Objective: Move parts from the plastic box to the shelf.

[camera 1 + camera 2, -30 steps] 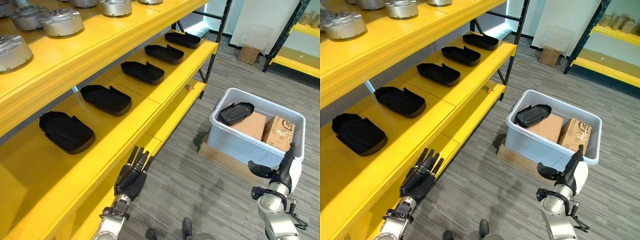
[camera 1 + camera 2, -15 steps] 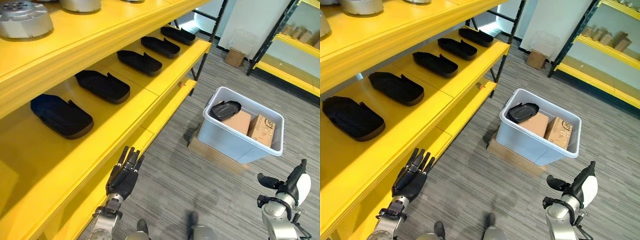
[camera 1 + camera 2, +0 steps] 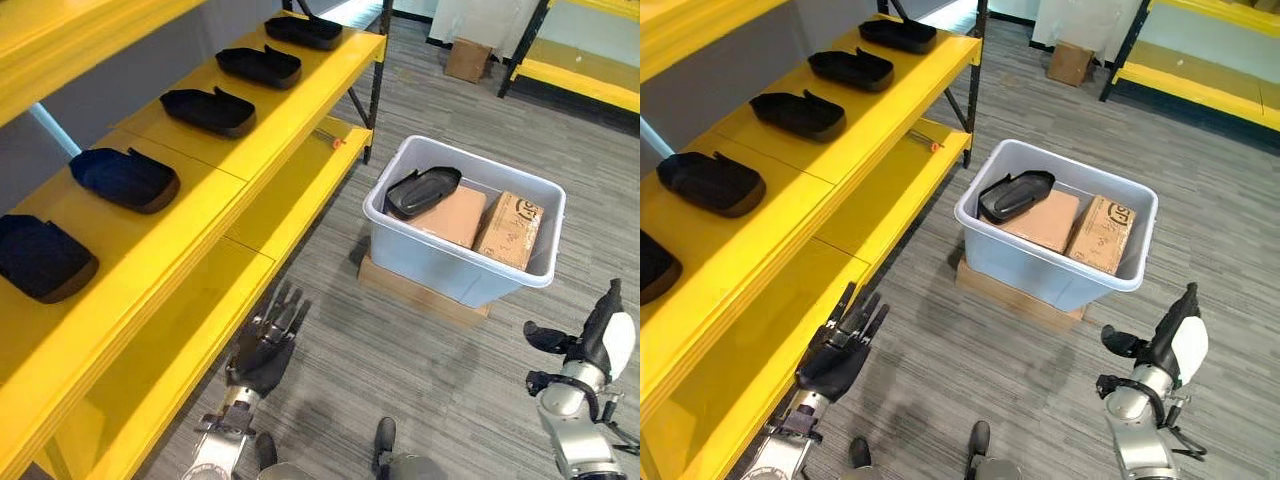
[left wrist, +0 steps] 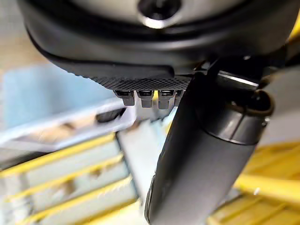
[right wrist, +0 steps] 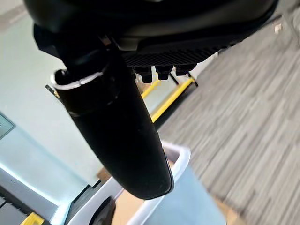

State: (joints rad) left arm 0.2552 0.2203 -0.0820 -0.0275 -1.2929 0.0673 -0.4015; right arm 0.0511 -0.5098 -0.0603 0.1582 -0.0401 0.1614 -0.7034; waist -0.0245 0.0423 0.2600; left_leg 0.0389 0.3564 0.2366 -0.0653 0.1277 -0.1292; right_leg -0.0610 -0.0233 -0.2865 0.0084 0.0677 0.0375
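The yellow shelf (image 3: 250,150) runs along the robot's left, its middle level carrying a row of black moulded parts (image 3: 125,178) spaced apart from one another, with a lower level (image 3: 190,340) bare beside the left hand. Out on the grey floor (image 3: 400,350), well apart from both hands, stands the pale plastic box (image 3: 455,275) on a flat cardboard base (image 3: 420,293); inside it one more black part (image 3: 422,190) lies tilted at the end nearer the shelf, leaning on a large cardboard carton (image 3: 455,215), with a smaller printed carton (image 3: 510,230) beside that. The left hand (image 3: 265,345) hangs low by the shelf edge with fingers straight and spread, holding nothing; the right hand (image 3: 590,345) is raised near the view's corner, thumb out and fingers extended, also empty. The main risk, as I judge it, is the reach: the box sits far from either hand, so the robot must step closer, and a misjudged step could knock the box off its base. The part is propped on a slope, so a one-sided grab could tip it down between carton and wall. A hand could also catch the box rim going in.
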